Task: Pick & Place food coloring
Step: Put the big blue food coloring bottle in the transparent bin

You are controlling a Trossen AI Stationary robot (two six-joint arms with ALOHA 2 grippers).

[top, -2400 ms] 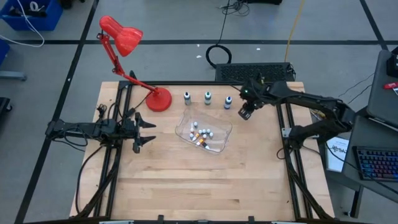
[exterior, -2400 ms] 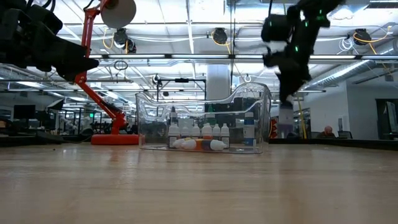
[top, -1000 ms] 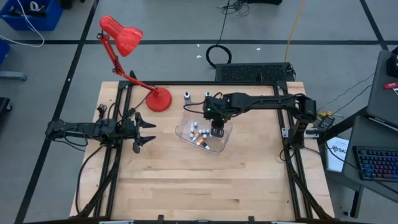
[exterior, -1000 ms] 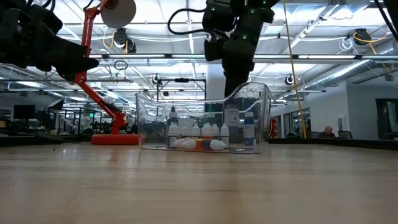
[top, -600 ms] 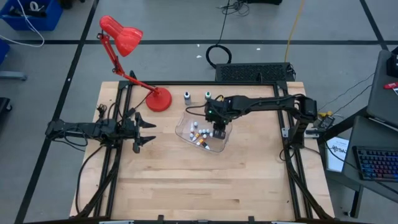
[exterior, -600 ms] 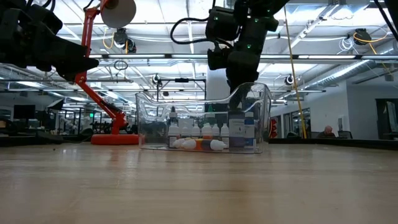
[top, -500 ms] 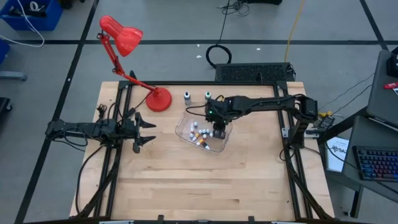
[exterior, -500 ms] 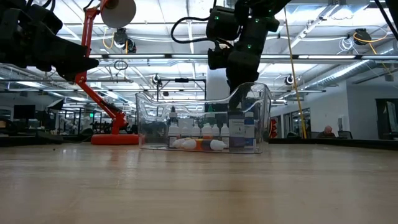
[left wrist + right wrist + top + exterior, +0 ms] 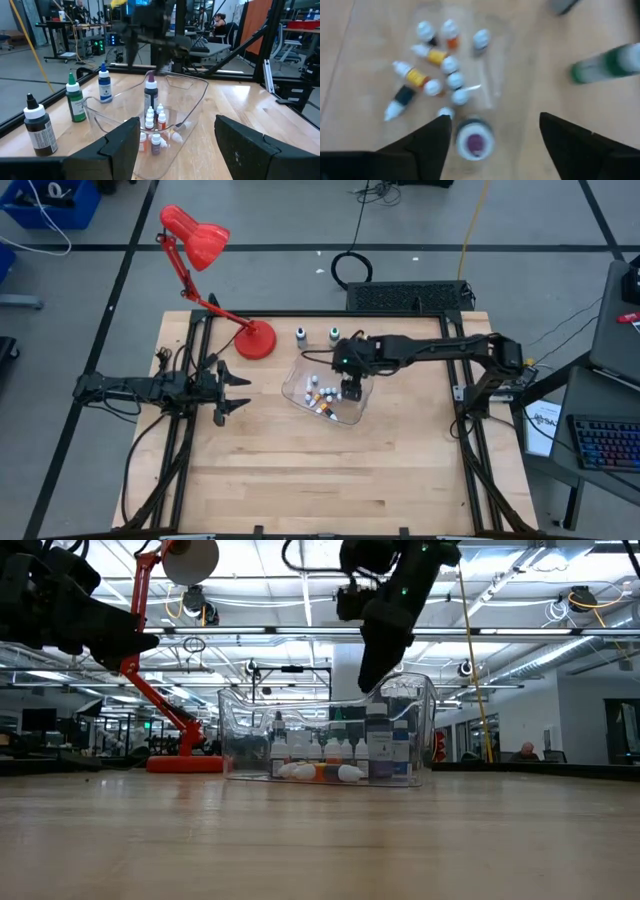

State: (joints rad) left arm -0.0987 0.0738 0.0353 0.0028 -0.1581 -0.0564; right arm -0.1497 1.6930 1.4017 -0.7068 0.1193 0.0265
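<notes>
A pink-purple food coloring bottle (image 9: 475, 141) stands upright on the floor of the clear container (image 9: 300, 370), also seen in the left wrist view (image 9: 151, 95) and the low view (image 9: 377, 745). My right gripper (image 9: 495, 119) hangs open just above it, a finger on either side, above the container's rim (image 9: 372, 670). Dark (image 9: 37, 127), green (image 9: 75, 100) and blue (image 9: 104, 86) bottles stand upright on the table behind the container. My left gripper (image 9: 225, 385) waits open at the table's left.
Several small dropper bottles (image 9: 320, 395) with white caps lie and stand in the container's near part. A red desk lamp (image 9: 255, 338) has its base at the table's far left. Bare wood (image 9: 320, 470) lies toward the near edge.
My right gripper sank into the container with the pink-purple bottle, let go of it and rose above the rim, tipping a little. The bottle stays upright on the container's floor.
</notes>
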